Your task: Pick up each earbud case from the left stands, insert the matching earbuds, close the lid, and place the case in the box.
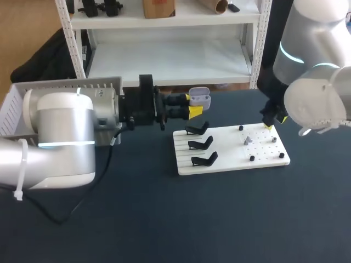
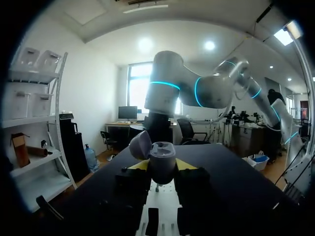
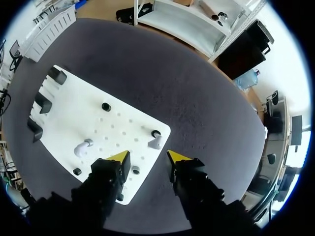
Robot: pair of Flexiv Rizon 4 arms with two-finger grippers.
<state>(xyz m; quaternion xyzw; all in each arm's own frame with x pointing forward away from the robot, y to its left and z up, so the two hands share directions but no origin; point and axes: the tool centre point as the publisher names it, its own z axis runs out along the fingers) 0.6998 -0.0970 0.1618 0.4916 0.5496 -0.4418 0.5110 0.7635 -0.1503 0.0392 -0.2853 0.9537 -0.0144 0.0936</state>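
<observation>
Lavender-grey plastic: the earbud case is held in the air above the desk, just beyond the far edge of the white board, with its lid hinged open. The left pincer is clamped on the case's lower body from two sides, and the left wrist view shows a yellow tip on each flank. All three black stands on the board are empty. The right pincer hangs with its fingers apart above the board's right end. One lavender-grey earbud lies just ahead of its tips, and a second earbud lies further along the board.

Assessment: the case is probably light, rigid and smooth-shelled, so it may twist in a loose grip. The hold below the hinge line leaves the lid free, and the hinge is the weak point. The earbuds look tiny and glossy. They call for a gentle pinch across the body, or they may flick away. The box stands at the desk's far left.
</observation>
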